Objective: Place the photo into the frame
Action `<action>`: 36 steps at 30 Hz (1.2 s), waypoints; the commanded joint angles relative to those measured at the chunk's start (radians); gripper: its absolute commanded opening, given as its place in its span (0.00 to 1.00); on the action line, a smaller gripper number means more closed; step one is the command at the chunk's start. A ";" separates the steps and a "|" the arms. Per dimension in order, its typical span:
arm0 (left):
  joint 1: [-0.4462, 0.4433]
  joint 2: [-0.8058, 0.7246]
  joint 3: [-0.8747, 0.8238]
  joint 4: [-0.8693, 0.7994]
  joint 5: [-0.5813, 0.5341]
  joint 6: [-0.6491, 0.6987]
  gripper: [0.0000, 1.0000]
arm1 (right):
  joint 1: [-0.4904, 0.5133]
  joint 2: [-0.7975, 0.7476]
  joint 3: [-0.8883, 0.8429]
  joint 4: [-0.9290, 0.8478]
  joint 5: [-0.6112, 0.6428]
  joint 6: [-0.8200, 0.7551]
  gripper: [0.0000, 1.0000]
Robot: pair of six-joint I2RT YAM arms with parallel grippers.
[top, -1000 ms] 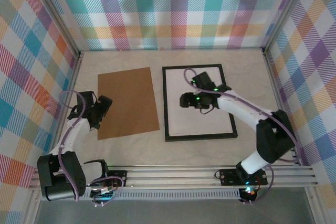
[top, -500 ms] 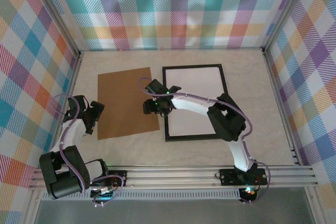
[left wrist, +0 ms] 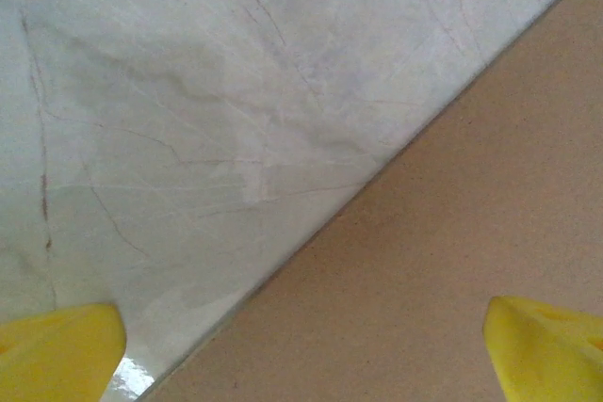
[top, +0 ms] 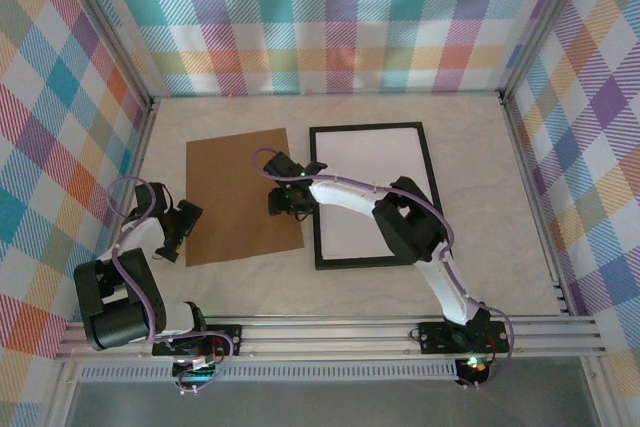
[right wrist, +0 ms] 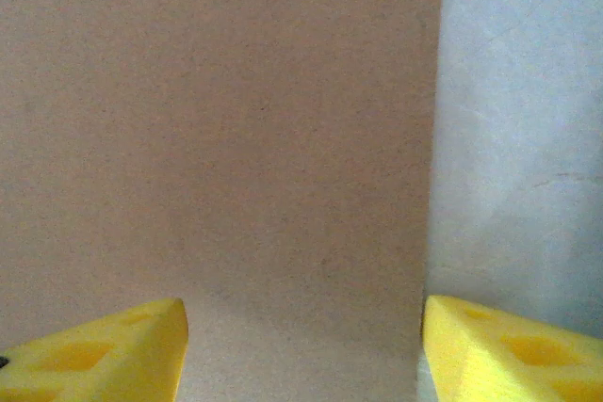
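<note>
Right gripper [top: 284,198] shifted left off frame [top: 366,128] since a second ago, now over right edge of brown board [top: 240,172]; yellow fingers [right wrist: 104,350] spread wide, straddling board edge. Left gripper [top: 177,228] drawn slightly back, at board's left edge, jaws likewise spread. Board flat on pale table [top: 470,177]. Frame flat just right of board, black rim around white sheet [top: 375,162]; cannot tell whether sheet is photo. Plaid walls [top: 330,27] behind.
</note>
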 commanded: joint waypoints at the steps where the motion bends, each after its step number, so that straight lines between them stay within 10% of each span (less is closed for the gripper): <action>1: -0.004 0.065 -0.030 0.075 0.079 0.023 1.00 | 0.016 0.050 0.049 -0.076 0.025 0.007 0.68; 17: -0.089 0.122 -0.018 0.173 0.343 0.014 0.99 | 0.016 -0.009 0.016 0.122 -0.207 -0.030 0.69; 36: -0.149 0.074 -0.036 0.149 0.372 0.018 0.99 | 0.015 -0.181 -0.044 0.254 -0.302 -0.027 0.69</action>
